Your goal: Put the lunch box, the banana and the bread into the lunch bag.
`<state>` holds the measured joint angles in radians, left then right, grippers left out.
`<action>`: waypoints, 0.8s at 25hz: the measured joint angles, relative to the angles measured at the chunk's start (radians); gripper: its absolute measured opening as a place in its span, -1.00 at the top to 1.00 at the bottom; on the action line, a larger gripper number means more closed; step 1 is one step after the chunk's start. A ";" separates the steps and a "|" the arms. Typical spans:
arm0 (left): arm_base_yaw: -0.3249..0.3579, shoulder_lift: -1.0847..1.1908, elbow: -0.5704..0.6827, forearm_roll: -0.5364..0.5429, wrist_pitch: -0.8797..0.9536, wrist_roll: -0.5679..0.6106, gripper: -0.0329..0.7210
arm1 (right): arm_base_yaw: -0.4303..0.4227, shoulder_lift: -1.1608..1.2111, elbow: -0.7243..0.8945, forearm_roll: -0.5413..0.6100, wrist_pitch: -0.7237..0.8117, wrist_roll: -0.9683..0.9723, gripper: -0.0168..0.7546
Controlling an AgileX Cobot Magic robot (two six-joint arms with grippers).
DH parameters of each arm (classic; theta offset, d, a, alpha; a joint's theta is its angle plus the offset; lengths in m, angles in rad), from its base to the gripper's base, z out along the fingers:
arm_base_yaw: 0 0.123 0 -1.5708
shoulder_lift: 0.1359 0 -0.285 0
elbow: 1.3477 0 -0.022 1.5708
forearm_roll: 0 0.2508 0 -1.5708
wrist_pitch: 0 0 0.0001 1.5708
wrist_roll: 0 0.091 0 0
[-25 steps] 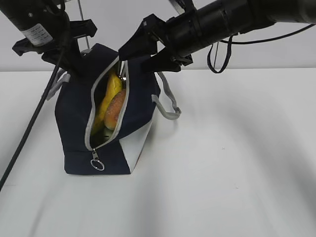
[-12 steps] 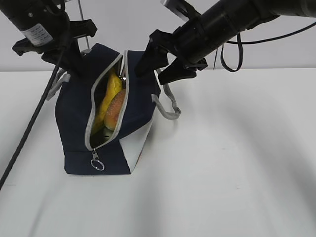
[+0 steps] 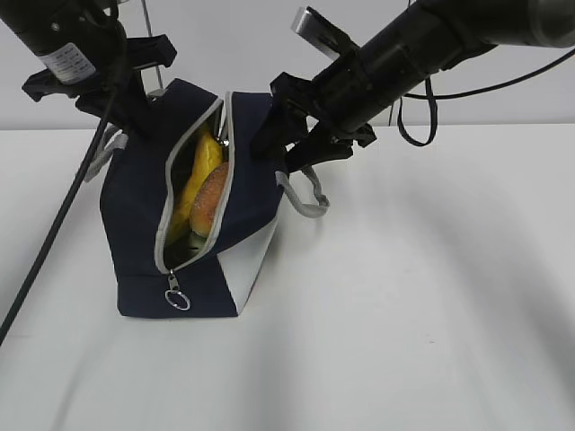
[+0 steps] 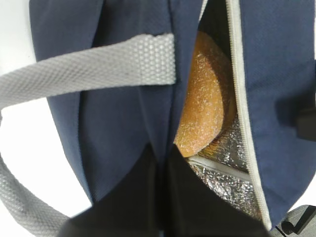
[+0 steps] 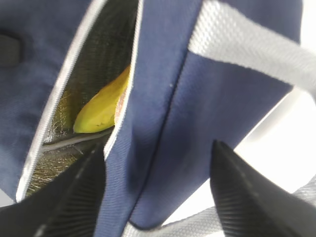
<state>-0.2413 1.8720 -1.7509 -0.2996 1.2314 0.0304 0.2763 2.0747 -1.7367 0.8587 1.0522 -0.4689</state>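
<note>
The navy fabric of the lunch bag (image 3: pixel 144 215) is pinched by the left gripper (image 4: pixel 160 158) beside the grey strap handle (image 4: pixel 89 69). Within the unzipped opening (foil-lined) the banana (image 3: pixel 199 175) and the bread (image 3: pixel 211 199) are seen; the bag's right flap is straddled by the right gripper (image 3: pixel 292 148), jaws apart.

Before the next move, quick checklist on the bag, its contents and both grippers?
1. Yellow curved banana inside the navy-blue fabric lunch bag: ok.
2. Golden-brown crusty bread roll inside the bag: ok.
3. Glass lunch box with sage-green lid inside: cannot tell, only a pale sliver shows below the roll.
4. Left gripper pinching the bag's left wall: ok, shut on fabric.
5. Right gripper straddling the bag's right wall: ok; jaws apart, grip cannot tell.
6. Grey zipper closed: not ok, mouth gapes.
</note>
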 joint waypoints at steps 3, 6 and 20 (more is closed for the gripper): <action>0.000 0.000 0.000 0.000 0.000 0.000 0.91 | 0.000 0.027 0.000 0.034 0.011 0.000 -0.13; 0.000 0.000 0.000 0.000 0.000 0.001 0.91 | 0.000 0.036 0.000 0.043 0.011 0.000 0.19; -0.090 0.000 0.000 -0.034 -0.064 0.001 0.91 | -0.002 -0.006 0.000 0.031 0.036 0.005 0.95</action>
<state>-0.3316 1.8720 -1.7509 -0.3332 1.1671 0.0312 0.2741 2.0683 -1.7367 0.8895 1.0884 -0.4641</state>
